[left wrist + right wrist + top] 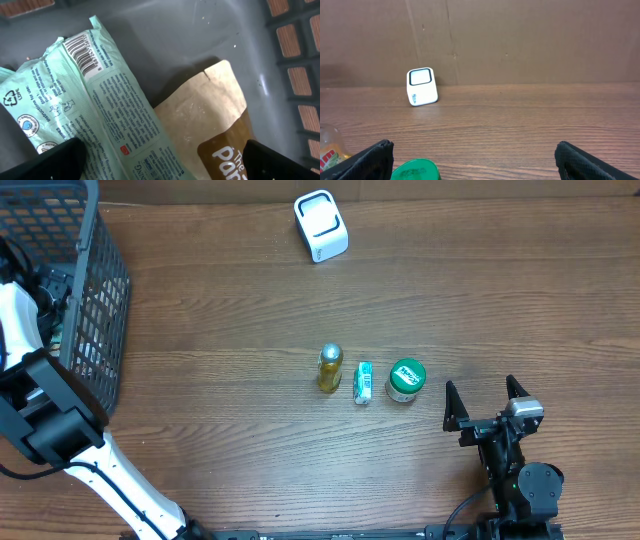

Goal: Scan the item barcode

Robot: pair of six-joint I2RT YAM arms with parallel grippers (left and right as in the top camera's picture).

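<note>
My left gripper (162,167) is open low inside the grey basket (95,290). Its two black fingertips (55,160) straddle a pale green wipes packet (105,115) and a tan and brown pouch (220,120). The packet's barcode (84,51) faces up at its far end. Nothing is gripped. The white scanner (321,226) stands at the table's far edge, also seen in the right wrist view as the scanner (422,86). My right gripper (487,406) rests open at the front right, just right of a green-lidded tub (406,379), with nothing between its fingers.
A yellow bottle (329,368) and a small green-white box (363,383) lie in a row with the tub at mid-table. The basket's mesh walls (295,60) close in round the left gripper. A cardboard wall (520,40) backs the table.
</note>
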